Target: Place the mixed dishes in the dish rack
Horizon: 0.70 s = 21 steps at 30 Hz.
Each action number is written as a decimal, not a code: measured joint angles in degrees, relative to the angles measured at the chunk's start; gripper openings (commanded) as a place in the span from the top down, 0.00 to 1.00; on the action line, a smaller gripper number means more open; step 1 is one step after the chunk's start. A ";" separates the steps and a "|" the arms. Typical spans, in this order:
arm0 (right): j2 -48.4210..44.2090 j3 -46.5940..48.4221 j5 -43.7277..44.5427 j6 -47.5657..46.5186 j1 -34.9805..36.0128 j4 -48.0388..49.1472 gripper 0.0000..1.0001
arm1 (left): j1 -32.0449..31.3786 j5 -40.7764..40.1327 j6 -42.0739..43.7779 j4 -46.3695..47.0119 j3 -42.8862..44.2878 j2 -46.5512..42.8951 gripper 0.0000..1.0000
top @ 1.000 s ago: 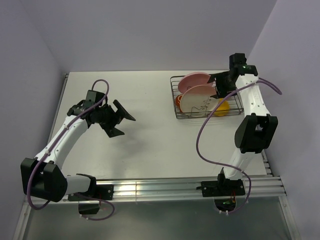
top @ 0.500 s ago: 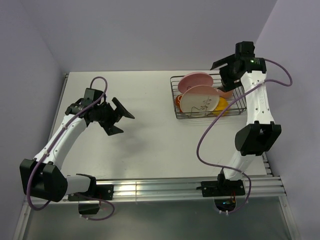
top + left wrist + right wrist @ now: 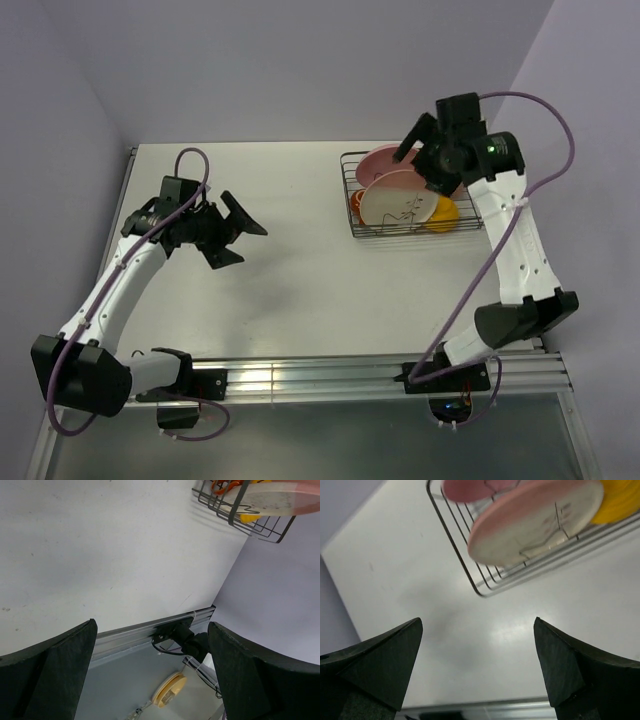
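Observation:
The black wire dish rack (image 3: 400, 231) stands at the table's back right. In it a pink plate (image 3: 385, 162) and a cream plate with a pink segment (image 3: 400, 200) stand on edge. A yellow bowl (image 3: 446, 214) sits at its right and a red-orange cup (image 3: 357, 201) at its left. The pink tumbler is hidden. My right gripper (image 3: 420, 152) is open and empty, raised over the rack's back. Its wrist view shows the cream plate (image 3: 535, 522), the pink plate (image 3: 470, 487), the yellow bowl (image 3: 622, 502) and the rack (image 3: 454, 540). My left gripper (image 3: 236, 232) is open and empty over the table's left.
The left wrist view shows the rack's corner (image 3: 260, 527) with the cream plate's edge (image 3: 280, 492), and the right arm's base (image 3: 185, 637) on the aluminium rail at the table's near edge (image 3: 330, 375). Purple walls close in the left, back and right.
My right arm has lifted from the rack's right end and turned, now above the rack's back. The yellow bowl shows more fully. The left arm has barely moved.

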 measured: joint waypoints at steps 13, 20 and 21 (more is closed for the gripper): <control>-24.48 -34.69 1.38 -6.58 12.63 5.33 0.00 | -0.11 -1.53 3.06 -0.09 -0.72 -5.60 0.01; -31.06 -48.96 -0.42 -7.23 13.73 11.34 0.00 | -3.19 -1.92 1.25 6.47 -11.08 -10.62 0.01; -31.93 -50.95 -0.68 -7.37 13.88 12.46 0.00 | -3.65 -2.10 0.94 7.58 -12.68 -11.10 0.01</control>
